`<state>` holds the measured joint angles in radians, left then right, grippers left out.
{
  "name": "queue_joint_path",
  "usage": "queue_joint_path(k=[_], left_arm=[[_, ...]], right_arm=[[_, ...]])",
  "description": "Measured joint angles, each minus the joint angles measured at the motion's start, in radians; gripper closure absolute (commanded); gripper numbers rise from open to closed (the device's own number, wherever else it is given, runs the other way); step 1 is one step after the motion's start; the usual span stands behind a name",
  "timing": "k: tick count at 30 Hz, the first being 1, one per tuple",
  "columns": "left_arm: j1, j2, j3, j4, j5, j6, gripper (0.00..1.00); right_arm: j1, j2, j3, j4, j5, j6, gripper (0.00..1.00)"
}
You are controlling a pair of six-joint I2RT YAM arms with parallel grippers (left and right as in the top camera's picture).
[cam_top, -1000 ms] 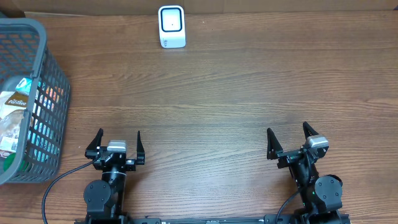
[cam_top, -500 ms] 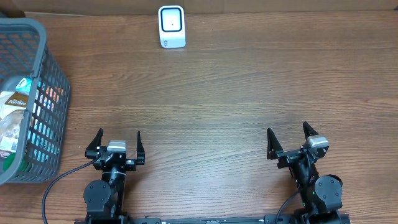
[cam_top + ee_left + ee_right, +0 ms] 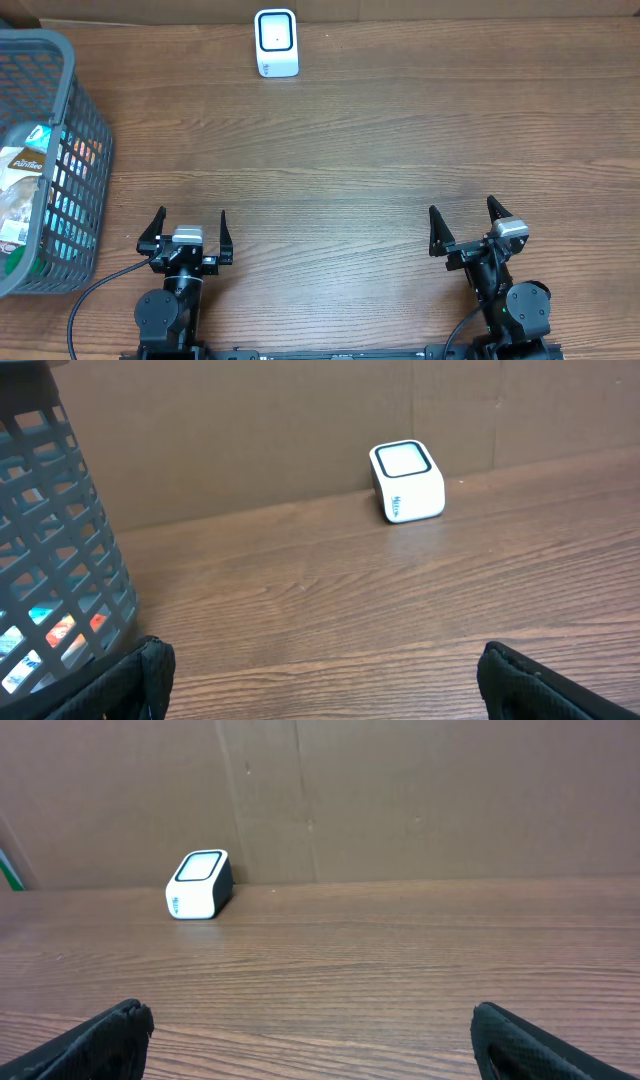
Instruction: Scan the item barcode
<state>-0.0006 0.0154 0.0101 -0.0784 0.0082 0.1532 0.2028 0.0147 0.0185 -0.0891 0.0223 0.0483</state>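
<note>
Wide open, gripping nothing: left gripper (image 3: 191,215) and right gripper (image 3: 461,208), low at the near edge. Packets (image 3: 20,170) heaped in basket (image 3: 88,125), left; scanner (image 3: 276,42) far. Likely trouble: snagging the mesh wall, or lifting a slippery packet with its barcode hidden.

Overhead: high, straight down, whole table (image 3: 380,130). Wrist cams: low at near edge, facing cardboard wall (image 3: 400,790) across table. All three share scanner (image 3: 276,43); overhead and left wrist share basket (image 3: 88,125).
</note>
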Motion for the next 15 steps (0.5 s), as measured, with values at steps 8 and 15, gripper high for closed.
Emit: queue_joint_path(k=[8, 15], left_arm=[[0.0, 0.0, 0.0, 0.0, 0.0, 0.0, 0.0], [0.0, 0.0, 0.0, 0.0, 0.0, 0.0, 0.01]], right_arm=[[0.0, 0.0, 0.0, 0.0, 0.0, 0.0, 0.0], [0.0, 0.0, 0.0, 0.0, 0.0, 0.0, 0.0]])
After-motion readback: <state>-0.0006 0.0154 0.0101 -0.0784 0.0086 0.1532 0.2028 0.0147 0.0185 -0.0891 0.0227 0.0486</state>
